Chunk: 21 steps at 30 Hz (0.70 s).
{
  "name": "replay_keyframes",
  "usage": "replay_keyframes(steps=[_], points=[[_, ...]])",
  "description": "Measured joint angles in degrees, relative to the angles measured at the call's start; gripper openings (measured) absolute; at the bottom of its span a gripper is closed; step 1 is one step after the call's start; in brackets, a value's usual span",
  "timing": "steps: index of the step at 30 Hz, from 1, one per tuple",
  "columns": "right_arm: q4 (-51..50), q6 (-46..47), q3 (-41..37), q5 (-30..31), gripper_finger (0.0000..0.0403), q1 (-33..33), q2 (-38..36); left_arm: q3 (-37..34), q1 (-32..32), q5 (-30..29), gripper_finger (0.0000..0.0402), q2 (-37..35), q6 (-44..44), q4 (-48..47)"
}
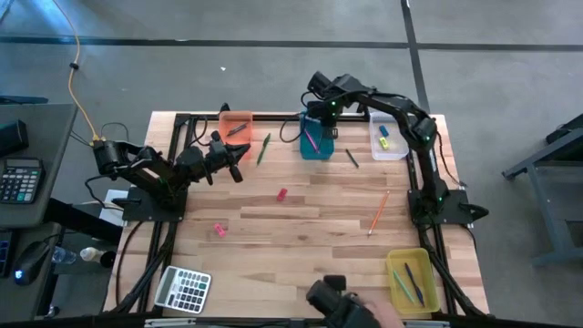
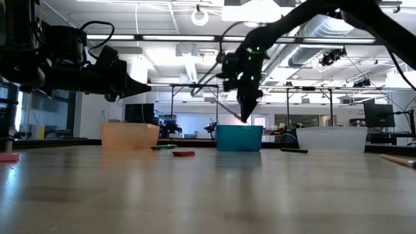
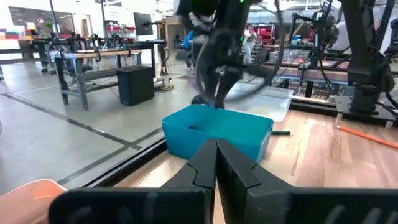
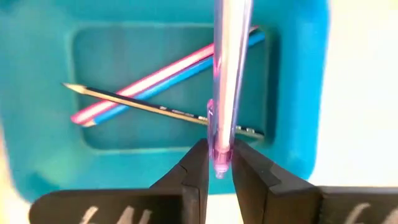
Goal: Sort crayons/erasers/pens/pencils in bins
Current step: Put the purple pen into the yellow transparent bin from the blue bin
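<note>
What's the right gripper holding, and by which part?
The right gripper pinches a translucent pink pen near one end, above the teal bin.

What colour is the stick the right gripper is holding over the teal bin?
Translucent pink stick; clearest in the right wrist view.

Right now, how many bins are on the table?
4. Orange bin far left, teal bin far middle under the right gripper holding a pink pen, clear bin far right, yellow bin near right corner. None seems hidden.
</note>
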Motion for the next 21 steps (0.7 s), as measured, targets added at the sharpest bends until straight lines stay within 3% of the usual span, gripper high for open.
replay_keyframes(steps=[4,9,12,21], points=[[-3.8,10.1,0.0,-1.3,0.0046,1.8,-3.0,0.0,0.0,0.0,0.0,0.0,-0.9,0.0],[-13.8,26.9,-0.2,-10.5,0.0046,3.6,-5.3,0.0,0.0,0.0,0.0,0.0,-0.9,-1.4],[-17.8,32.7,-2.4,-9.9,0.0046,5.9,-6.7,0.0,0.0,0.0,0.0,0.0,-1.0,-2.6],[-18.2,54.9,-22.4,-10.8,0.0045,16.9,-19.4,-1.7,0.0,0.0,0.0,0.0,-1.0,-2.8]])
